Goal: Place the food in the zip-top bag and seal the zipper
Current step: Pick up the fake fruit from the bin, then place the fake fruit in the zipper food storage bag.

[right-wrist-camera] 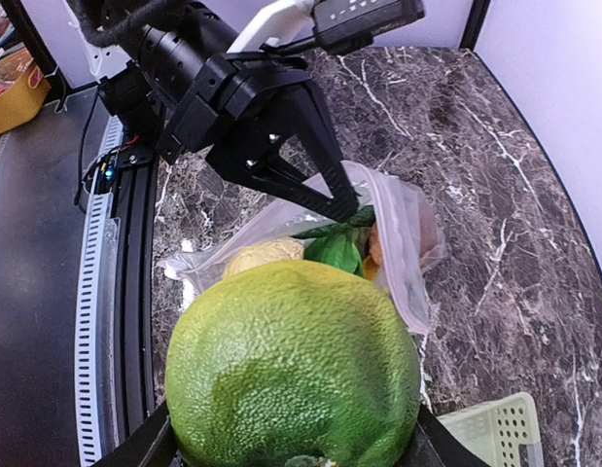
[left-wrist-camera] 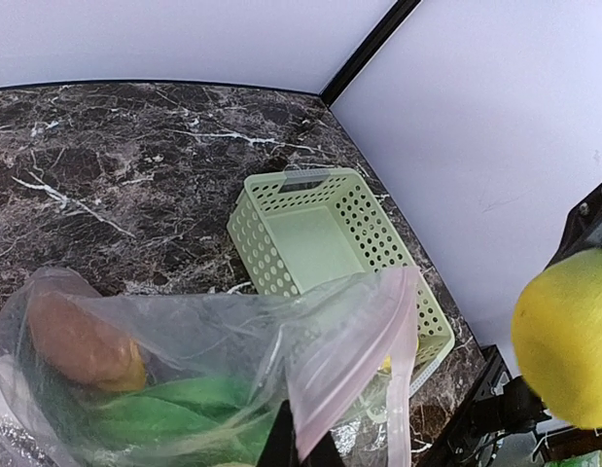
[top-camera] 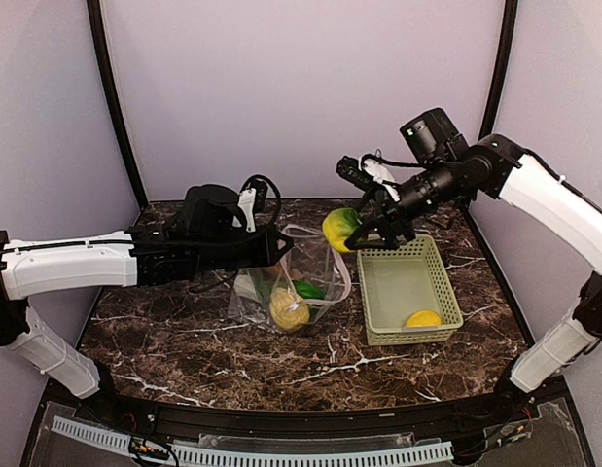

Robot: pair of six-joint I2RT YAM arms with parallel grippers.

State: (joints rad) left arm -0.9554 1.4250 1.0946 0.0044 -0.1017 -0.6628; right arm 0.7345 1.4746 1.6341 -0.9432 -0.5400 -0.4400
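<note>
Bag [top-camera: 315, 268] lies mid-table, mouth pinched up by the shut left claw [top-camera: 284, 245]; the right claw [top-camera: 357, 236], closed on a lime [top-camera: 339, 227], hangs right of it near the basket's [top-camera: 442, 282] far-left corner. Left wrist: the raised rim faces the lime, so lift over it. Right wrist: left fingers [right-wrist-camera: 325, 170] crowd the mouth; drop clear of them.

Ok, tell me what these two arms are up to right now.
The left gripper is shut on the mouth edge of the zip-top bag, lifting it open. The right gripper holds a green-yellow citrus in the air between the bag's mouth and the basket. A tan lump and a green vegetable lie in the bag; a lemon sits in the basket. The bag is not yet sealed.
</note>
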